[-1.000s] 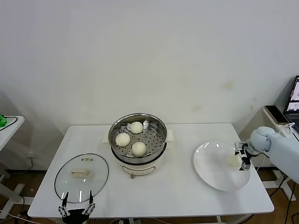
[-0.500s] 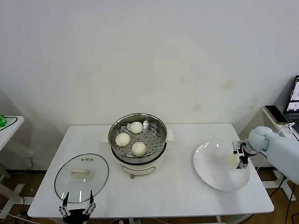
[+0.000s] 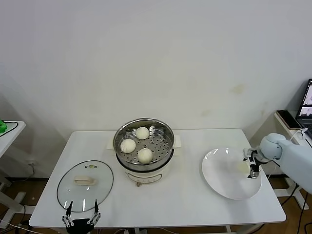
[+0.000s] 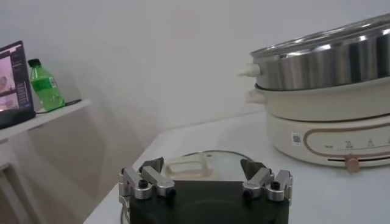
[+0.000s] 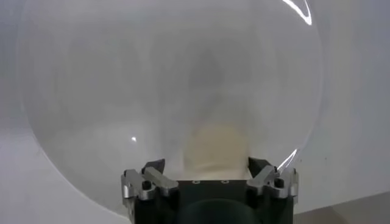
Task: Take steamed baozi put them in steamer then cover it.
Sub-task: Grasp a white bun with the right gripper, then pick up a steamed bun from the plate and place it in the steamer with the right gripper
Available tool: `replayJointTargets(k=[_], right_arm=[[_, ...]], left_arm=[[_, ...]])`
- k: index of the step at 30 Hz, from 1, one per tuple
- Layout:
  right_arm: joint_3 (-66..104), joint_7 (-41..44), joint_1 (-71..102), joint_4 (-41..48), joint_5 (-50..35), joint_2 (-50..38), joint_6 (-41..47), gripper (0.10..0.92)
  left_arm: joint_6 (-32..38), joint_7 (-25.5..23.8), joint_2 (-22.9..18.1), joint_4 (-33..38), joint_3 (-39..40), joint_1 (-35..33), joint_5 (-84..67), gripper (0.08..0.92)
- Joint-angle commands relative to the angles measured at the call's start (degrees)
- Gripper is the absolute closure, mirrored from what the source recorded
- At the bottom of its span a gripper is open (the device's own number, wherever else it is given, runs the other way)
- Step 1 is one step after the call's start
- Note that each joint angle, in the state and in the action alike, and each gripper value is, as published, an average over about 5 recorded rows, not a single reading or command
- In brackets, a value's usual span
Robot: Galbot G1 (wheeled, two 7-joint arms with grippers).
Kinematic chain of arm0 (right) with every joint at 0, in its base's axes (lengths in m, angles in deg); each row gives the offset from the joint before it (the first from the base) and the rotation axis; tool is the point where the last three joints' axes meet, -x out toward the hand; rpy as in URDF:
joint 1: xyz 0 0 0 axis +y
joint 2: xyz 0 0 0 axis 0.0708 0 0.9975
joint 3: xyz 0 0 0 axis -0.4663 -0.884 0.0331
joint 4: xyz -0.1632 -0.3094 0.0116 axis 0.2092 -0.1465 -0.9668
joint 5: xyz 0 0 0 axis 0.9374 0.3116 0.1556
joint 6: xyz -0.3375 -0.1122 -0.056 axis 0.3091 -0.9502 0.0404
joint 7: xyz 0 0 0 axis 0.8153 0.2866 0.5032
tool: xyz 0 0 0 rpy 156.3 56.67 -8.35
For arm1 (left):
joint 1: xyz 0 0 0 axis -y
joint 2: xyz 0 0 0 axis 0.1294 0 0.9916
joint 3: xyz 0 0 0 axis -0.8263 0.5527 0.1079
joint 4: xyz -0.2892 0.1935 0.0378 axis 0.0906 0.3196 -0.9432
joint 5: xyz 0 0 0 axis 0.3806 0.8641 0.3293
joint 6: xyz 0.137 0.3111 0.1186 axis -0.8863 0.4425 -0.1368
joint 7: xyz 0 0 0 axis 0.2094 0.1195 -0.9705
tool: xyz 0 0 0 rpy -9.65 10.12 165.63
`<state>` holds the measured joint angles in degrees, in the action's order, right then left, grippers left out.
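The steamer (image 3: pixel 165 131) stands in the middle of the table, a shiny pot on a white cooker base, with three steamed baozi (image 3: pixel 145 155) on its perforated floor. A fourth baozi (image 3: pixel 242 167) lies on the white plate (image 3: pixel 222 180) at the right. My right gripper (image 3: pixel 250 166) is low over the plate, open, its fingers on either side of that baozi (image 5: pixel 216 146) and spread wider than it. The left gripper (image 3: pixel 82 208) hangs open at the table's front edge, just before the glass lid (image 3: pixel 85 187). In the left wrist view the lid (image 4: pixel 201 163) lies beyond the empty gripper (image 4: pixel 202 168).
The steamer (image 4: pixel 329 55) rises beyond the lid. A side table with a green object (image 3: pixel 2 126) stands at the far left, with a green bottle (image 4: pixel 46 91) and a screen (image 4: pixel 12 79) on it. A laptop (image 3: pixel 306 105) sits at the far right.
My right gripper has shifted slightly toward the plate's middle, and its fingers stand wider around the baozi. The left arm, steamer and lid have not moved.
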<state>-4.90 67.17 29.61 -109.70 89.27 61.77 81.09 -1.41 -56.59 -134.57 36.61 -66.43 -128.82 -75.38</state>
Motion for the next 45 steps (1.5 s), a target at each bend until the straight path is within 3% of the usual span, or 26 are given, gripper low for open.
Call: replayJointTargets(k=[1,23,37,45], right_arm=[[-0.17,-0.21,-0.64,-1.22,-0.15,-0.59,0.34,0.202],[1.92,-0.34,1.85,1.61,1.76,1.81,0.14,0.214],[1.79,-0.25,1.40,0.89,1.71,1.26,0.40,0.458],[-1.44,-0.09,-4.30,-4.19,-0.94,-2.89,1.13,0.489]], left_arm=[[-0.05,-0.01,-0.10,-0.03,0.15,0.14,0.15,0.177],[-0.04,-0.08,-0.45,-0.29,0.45,0.35,0.30,0.177],[0.13,-0.08,-0.59,-0.19,0.40,0.16,0.32,0.177],[0.06,-0.11,-0.26,-0.28,0.45,0.36,0.26,0.177]])
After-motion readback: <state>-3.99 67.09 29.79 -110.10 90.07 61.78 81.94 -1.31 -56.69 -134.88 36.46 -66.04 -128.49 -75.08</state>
